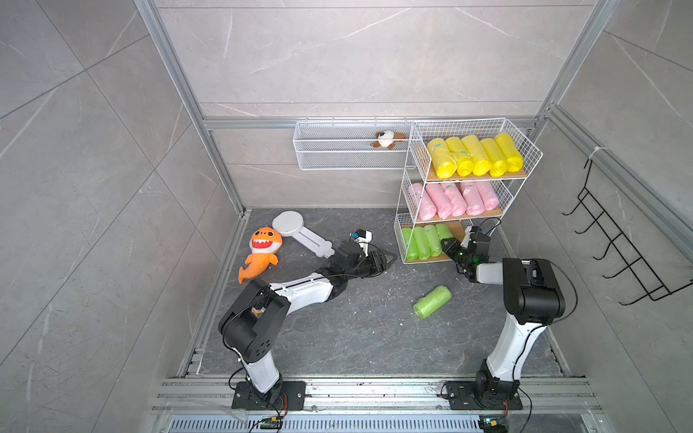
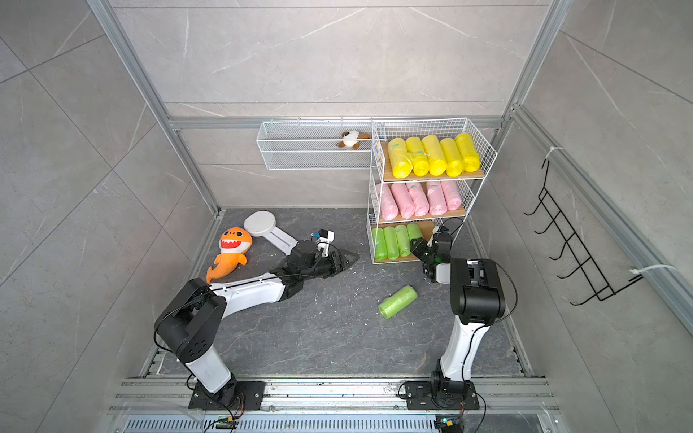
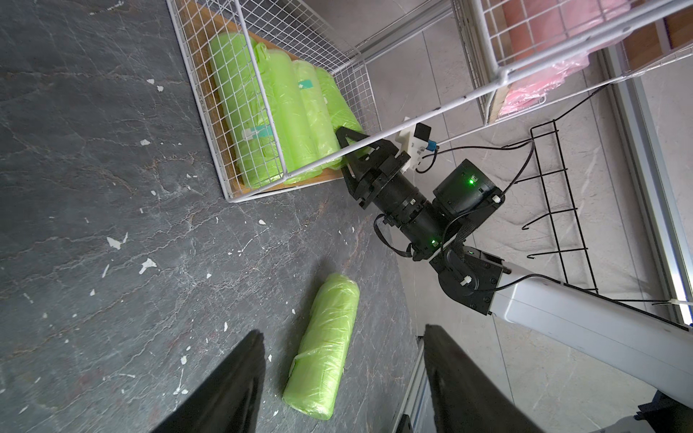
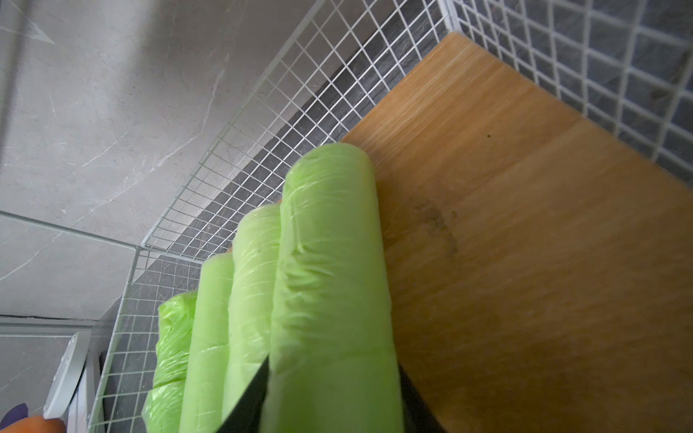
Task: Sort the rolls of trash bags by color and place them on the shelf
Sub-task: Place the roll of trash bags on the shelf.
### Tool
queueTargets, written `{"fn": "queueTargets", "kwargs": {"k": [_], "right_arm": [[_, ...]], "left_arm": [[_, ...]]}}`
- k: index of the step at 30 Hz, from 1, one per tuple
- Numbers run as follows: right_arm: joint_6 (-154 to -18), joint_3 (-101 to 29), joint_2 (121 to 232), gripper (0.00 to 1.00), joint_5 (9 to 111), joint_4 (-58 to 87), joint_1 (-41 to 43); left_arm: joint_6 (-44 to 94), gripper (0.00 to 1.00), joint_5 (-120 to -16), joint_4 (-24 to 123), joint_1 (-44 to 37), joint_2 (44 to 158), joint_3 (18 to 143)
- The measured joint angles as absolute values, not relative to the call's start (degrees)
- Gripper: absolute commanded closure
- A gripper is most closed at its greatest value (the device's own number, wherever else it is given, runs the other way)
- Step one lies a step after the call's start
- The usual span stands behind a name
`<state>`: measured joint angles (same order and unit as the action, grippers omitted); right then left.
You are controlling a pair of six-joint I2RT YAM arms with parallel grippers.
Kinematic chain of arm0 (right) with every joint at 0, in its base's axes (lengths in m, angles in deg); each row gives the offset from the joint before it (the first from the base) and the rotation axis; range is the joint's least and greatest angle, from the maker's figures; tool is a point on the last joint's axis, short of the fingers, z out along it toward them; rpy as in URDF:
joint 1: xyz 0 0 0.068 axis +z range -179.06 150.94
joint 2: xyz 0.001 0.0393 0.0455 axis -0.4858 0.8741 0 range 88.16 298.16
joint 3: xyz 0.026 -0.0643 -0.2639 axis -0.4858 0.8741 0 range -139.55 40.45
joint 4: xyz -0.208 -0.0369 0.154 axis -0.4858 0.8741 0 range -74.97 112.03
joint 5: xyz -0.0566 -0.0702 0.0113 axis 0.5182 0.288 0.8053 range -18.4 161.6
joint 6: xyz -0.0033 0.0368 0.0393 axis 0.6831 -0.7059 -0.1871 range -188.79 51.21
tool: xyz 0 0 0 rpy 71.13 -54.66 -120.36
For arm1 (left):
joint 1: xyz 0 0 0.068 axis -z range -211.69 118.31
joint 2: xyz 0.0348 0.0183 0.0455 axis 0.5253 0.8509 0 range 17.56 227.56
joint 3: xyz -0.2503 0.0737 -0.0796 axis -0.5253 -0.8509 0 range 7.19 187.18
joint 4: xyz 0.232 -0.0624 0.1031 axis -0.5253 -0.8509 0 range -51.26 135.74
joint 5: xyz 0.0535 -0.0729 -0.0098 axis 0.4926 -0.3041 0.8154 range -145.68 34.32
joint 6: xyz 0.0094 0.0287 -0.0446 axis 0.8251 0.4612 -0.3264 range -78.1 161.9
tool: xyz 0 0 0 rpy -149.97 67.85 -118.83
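In both top views a dark grey, stone-veined tabletop (image 1: 356, 345) sits boxed in by grey marbled wall tiles (image 1: 337, 56) and aluminium frame rails (image 1: 262, 122). The tall white wire-mesh shelf (image 1: 528, 157) stands at the far right corner: yellow rolls (image 1: 474, 155) top, pink rolls (image 1: 453, 198) middle, green rolls (image 1: 422, 241) bottom. One loose light-green plastic roll (image 1: 432, 301) lies on the tabletop.

Left wrist view: white flecks (image 3: 148, 264) litter the tabletop; the left gripper (image 3: 343, 331) is spread and empty, the loose roll lying beyond it.

Right wrist view: the right gripper (image 4: 333, 397) flanks a fourth green roll (image 4: 330, 262) lying on the bottom wooden board (image 4: 525, 225); clamped or let go, I cannot tell
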<state>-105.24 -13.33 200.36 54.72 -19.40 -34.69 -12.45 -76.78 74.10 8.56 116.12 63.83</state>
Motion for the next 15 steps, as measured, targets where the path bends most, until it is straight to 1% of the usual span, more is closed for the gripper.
{"fn": "queueTargets", "kwargs": {"k": [8, 15], "right_arm": [[-104.4, -13.8, 200.4, 0.50, 54.7, -17.5, -34.7], [-103.2, -13.8, 200.1, 0.45, 55.4, -15.6, -34.7]], "left_arm": [[-12.5, 0.30, -76.8, 74.1, 8.6, 116.0, 63.7], [-12.4, 0.30, -76.8, 74.1, 8.6, 115.9, 63.2]]}}
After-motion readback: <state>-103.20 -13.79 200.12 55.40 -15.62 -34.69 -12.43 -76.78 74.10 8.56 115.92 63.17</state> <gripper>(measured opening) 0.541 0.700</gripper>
